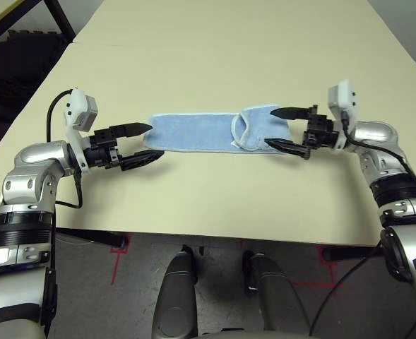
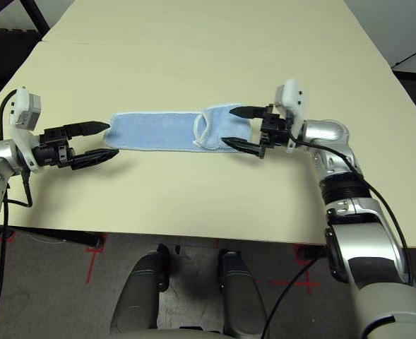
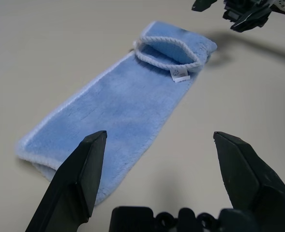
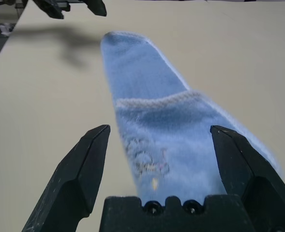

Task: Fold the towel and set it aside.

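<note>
Showing the towel (image 3: 127,104) with a white tag, left wrist view.

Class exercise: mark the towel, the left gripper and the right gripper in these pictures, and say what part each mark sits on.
towel (image 1: 193,132): left eye view, on its flat single-layer middle.
left gripper (image 1: 152,141): left eye view, midway between its open fingertips, at the towel's left end.
right gripper (image 1: 270,127): left eye view, midway between its open fingertips, over the towel's folded-over right end.

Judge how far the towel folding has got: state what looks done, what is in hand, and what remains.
Done: the towel lies as a long strip on the table, its right end turned back over itself. In hand: nothing is gripped; the left gripper and right gripper stand open at the strip's two ends. Left: finish folding and set it aside.
</note>
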